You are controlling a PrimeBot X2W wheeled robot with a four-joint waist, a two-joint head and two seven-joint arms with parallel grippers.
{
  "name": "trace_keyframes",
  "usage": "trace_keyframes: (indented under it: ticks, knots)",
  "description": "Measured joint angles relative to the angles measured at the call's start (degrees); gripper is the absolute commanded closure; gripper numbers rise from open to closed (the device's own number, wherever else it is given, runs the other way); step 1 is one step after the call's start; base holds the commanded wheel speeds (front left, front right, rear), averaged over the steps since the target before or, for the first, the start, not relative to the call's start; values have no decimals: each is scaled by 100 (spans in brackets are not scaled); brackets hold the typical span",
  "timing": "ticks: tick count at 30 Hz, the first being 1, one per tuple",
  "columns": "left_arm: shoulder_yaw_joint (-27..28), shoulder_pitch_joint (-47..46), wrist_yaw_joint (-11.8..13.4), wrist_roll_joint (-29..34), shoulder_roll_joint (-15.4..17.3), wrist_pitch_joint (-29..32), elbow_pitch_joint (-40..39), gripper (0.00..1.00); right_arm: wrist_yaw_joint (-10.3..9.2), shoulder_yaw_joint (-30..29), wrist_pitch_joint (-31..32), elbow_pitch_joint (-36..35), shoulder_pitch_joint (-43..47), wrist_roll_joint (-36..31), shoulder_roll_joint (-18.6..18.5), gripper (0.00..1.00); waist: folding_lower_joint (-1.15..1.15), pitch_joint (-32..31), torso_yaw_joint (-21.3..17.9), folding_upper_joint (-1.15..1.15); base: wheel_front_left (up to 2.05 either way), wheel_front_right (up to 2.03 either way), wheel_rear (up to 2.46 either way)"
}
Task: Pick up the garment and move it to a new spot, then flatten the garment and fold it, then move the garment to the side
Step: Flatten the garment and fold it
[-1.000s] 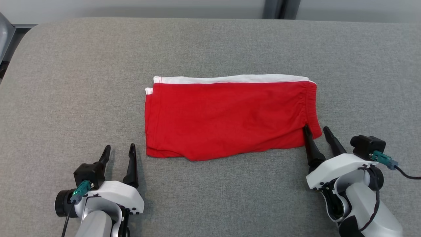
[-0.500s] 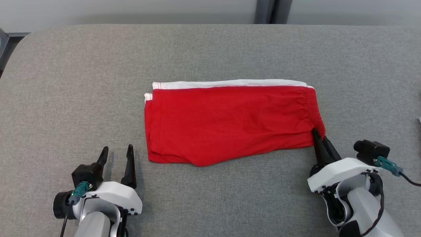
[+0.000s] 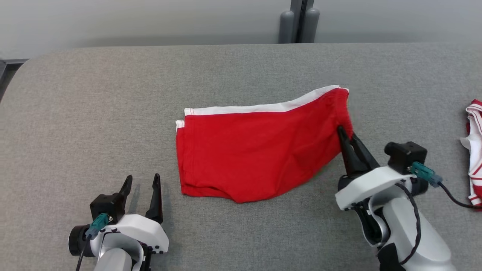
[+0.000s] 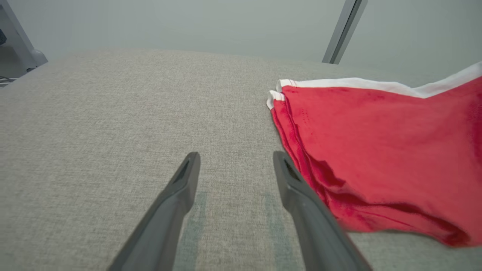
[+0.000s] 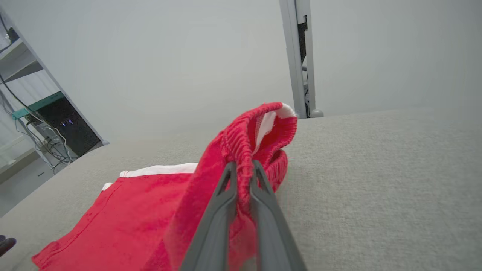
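The garment [image 3: 260,150] is a folded pair of red shorts with white trim, lying mid-table on grey cloth. My right gripper [image 3: 347,134] is shut on its gathered waistband at the right end, and that end is lifted off the surface. In the right wrist view the waistband [image 5: 244,143] bunches between the closed fingers [image 5: 226,195]. My left gripper [image 3: 144,181] stands open on the table, left of the garment's near left corner and apart from it. The left wrist view shows the garment's left edge [image 4: 290,124] just right of the gripper [image 4: 235,160].
The grey padded table [image 3: 94,105] stretches wide to the left and behind. Another red and white garment [image 3: 473,150] lies at the right edge. A grey post [image 3: 297,22] stands behind the table's far edge.
My right gripper closed on the waistband and raised it up and back, so the garment's right end now slopes upward. The head camera has shifted. The left arm has moved only slightly.
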Motion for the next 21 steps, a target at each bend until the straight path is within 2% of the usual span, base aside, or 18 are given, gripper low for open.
trace_keyframes:
  ticks: [6,13,21]
  knots:
    - [-256,26,27,-180,2,0,-18,0,0,1002,0,-114,-225,167,3,100,0,-43,327,0,0,0,0]
    - [-517,157,123,-353,5,0,-74,0,0,2014,0,137,-405,515,4,100,0,-111,950,0,0,0,0]
    - [-776,242,177,-469,5,0,-152,0,0,2486,0,630,-728,767,5,100,0,-155,1699,0,0,0,0]
